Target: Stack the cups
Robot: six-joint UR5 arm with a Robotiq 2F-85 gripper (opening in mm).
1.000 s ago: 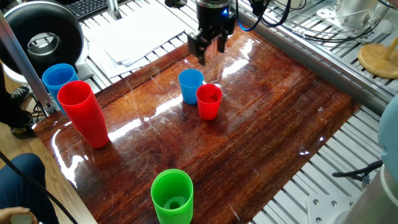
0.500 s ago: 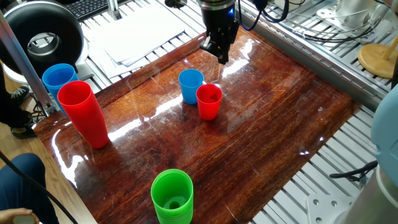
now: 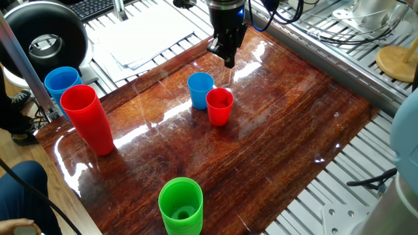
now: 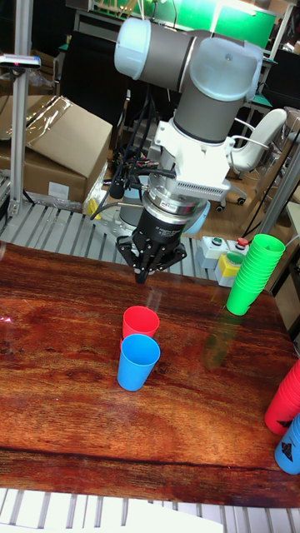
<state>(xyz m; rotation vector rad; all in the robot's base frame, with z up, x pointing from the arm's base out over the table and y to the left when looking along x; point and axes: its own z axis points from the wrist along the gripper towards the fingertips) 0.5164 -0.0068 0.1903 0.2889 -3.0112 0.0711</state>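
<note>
Red tumbler [image 3: 219, 106] and blue tumbler [image 3: 200, 90] touch, just nearer than the clenched, empty gripper [image 3: 228, 60] hanging above.

On the glossy wooden table [image 3: 274, 137], a small light blue cup [image 3: 200, 90] and a small red cup [image 3: 219, 106] stand upright and touching, the red one to the right and nearer the camera. The gripper [image 3: 228, 60] hangs above the table beyond them, fingers drawn together, holding nothing. A tall red cup [image 3: 89, 119] stands at the left edge, a blue cup [image 3: 61, 83] behind it, and a green cup [image 3: 181, 206] near the front edge.
</note>
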